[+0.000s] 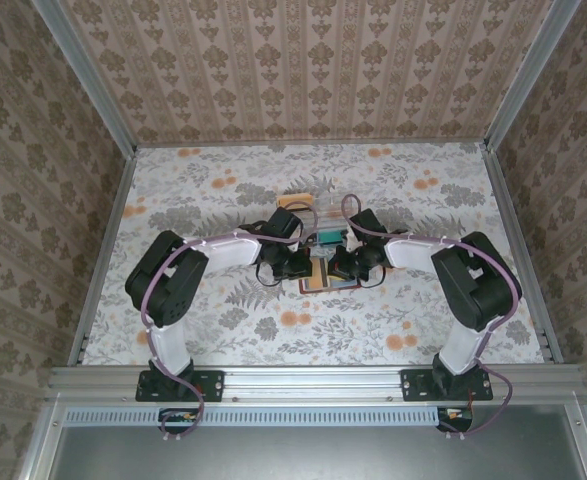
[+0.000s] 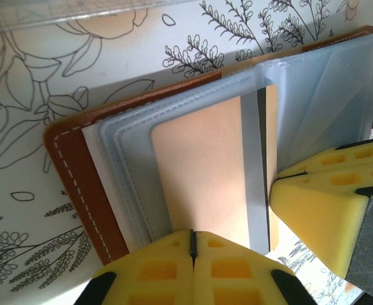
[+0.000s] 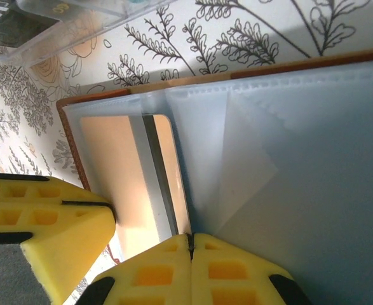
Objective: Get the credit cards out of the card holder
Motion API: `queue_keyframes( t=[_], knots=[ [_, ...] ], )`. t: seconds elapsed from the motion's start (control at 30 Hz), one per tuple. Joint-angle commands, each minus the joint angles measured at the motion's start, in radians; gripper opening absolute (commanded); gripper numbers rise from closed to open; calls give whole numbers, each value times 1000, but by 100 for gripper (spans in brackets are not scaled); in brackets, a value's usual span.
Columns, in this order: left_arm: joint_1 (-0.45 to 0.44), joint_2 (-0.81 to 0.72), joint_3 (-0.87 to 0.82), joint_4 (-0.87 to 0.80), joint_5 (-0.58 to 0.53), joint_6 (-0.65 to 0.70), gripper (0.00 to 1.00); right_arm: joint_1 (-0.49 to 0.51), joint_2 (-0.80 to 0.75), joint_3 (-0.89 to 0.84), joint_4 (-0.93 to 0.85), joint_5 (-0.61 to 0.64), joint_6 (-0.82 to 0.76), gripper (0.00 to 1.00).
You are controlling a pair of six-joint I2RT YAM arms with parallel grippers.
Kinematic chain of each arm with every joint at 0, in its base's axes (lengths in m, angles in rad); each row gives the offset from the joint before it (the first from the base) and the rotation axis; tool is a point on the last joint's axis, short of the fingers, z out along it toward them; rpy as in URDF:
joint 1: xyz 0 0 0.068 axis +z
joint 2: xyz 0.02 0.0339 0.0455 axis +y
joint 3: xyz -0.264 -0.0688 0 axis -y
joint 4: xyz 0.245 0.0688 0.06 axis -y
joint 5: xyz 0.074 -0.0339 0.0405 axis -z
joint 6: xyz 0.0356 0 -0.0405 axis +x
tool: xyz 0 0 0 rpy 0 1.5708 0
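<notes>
The card holder (image 2: pixel 78 171) lies open on the floral table, its brown stitched cover showing under clear plastic sleeves (image 3: pixel 300 159). A peach credit card (image 2: pixel 199 165) with a grey stripe sits in a sleeve and also appears in the right wrist view (image 3: pixel 110 159). My left gripper (image 2: pixel 192 244) is shut, its yellow tips resting at the card's near edge. My right gripper (image 3: pixel 190 244) is shut too, its tips at the fold beside the card's striped side. From above, the left gripper (image 1: pixel 298 265) and right gripper (image 1: pixel 341 265) meet over the card holder (image 1: pixel 328 284).
A clear plastic box (image 1: pixel 313 215) stands just behind the card holder, its edge showing in the right wrist view (image 3: pixel 78 19). Patterned walls enclose the table on three sides. The two grippers sit close together, fingers nearly touching.
</notes>
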Motion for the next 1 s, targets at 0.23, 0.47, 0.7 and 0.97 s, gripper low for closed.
queue_keyframes(
  t=[0.23, 0.47, 0.7, 0.97],
  knots=[
    [6, -23, -32, -38, -15, 7, 0, -34, -58, -45, -52, 16, -31, 0],
    [4, -15, -30, -36, -5, 10, 0, -31, -36, -53, 39, -42, -4, 25],
    [-2, 0, -25, -37, 6, 12, 0, -31, 17, -41, 91, -64, 20, 24],
    [-3, -7, -27, -43, 5, 15, 0, -30, 19, -52, 87, -59, 10, 3]
  ],
)
